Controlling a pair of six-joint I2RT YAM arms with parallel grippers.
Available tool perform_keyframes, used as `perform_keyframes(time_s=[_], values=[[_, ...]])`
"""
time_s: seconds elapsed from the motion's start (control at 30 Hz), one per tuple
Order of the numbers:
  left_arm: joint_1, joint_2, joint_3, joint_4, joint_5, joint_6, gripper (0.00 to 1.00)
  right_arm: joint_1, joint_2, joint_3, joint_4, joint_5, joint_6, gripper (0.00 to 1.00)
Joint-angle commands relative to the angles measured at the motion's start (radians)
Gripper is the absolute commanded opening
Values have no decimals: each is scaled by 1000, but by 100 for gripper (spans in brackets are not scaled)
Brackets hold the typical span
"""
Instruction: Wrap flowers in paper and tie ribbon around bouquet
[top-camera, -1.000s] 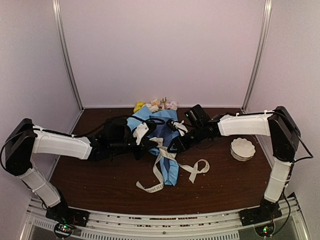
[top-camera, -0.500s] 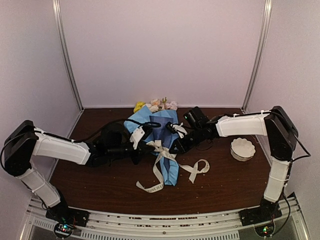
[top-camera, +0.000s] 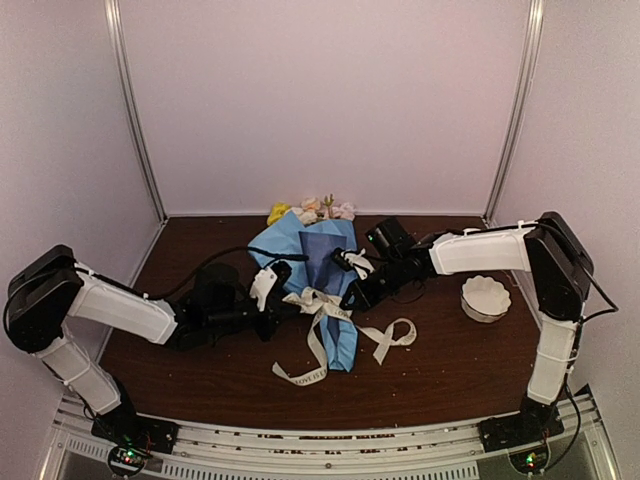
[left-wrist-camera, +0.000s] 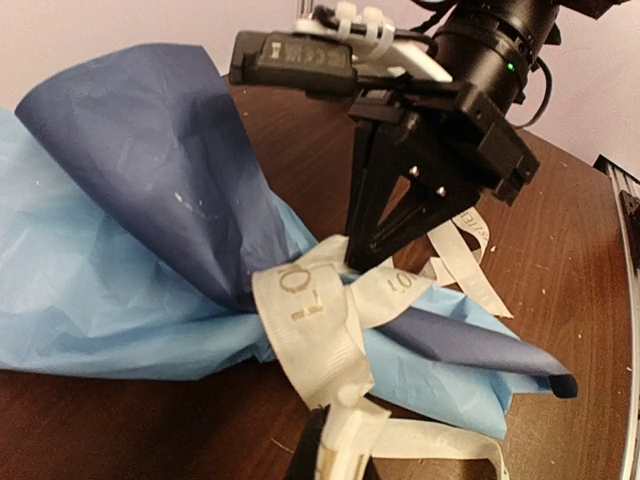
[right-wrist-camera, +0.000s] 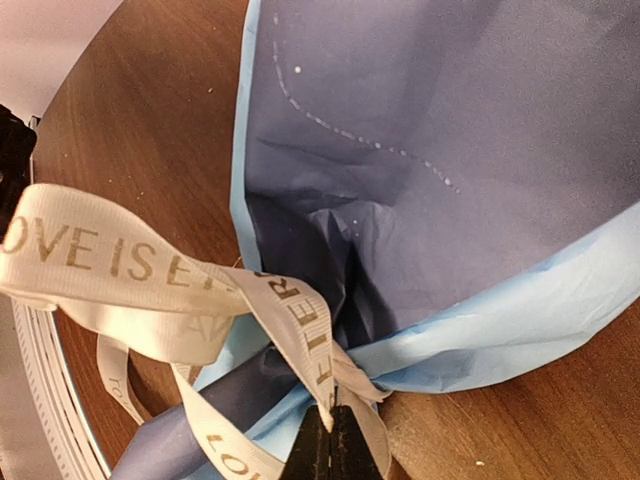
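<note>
Top external view: on the desk (top-camera: 200, 375), the bouquet (top-camera: 312, 250) lies centrally, flowers (top-camera: 310, 209) at the far edge, the ribbon (top-camera: 320, 300) looped round its waist; left claw (top-camera: 283, 302) and right claw (top-camera: 350, 296) each clamp a ribbon strand. Even, low, outward pulls should cinch the knot without dragging the paper (top-camera: 340, 345).

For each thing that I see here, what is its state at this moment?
bouquet: wrapped in the paper, lying on the table.
flowers: blooms showing out of the wide far end.
ribbon: looped around the narrow part, held at both sides, tails loose on the table.
left gripper: shut on the ribbon.
right gripper: shut on the ribbon.
bowl: upright, apart from the arms.
</note>
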Motion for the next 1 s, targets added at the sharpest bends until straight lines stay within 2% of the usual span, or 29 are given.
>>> perform_keyframes(time_s=[0.0, 0.1, 0.17, 0.3, 0.37, 0.5, 0.63, 0.77, 0.97], values=[[7, -17, -43, 89, -28, -47, 0, 2, -25, 30, -17, 14, -26, 0], [6, -19, -64, 88, -63, -66, 2, -1, -28, 37, -21, 1, -28, 0], [6, -19, -83, 94, -79, -80, 15, 0, -32, 39, -20, 1, -25, 0], [7, -37, -137, 112, -129, -115, 60, 1, -46, 39, -25, 6, -25, 0], [6, -68, -165, 115, -146, -113, 70, 2, -54, 41, -31, 3, -29, 0], [-3, -148, -150, -12, -202, -47, 74, 2, -77, 43, -45, -1, -36, 0], [-51, -179, -65, -128, -211, 143, 77, 4, -101, 46, -52, -23, -37, 0], [-58, -109, 80, -208, -142, 362, 87, 4, -116, 48, -60, -53, -39, 0], [-44, 65, 257, -273, -39, 650, 90, 4, -121, 50, -82, -106, -43, 0]])
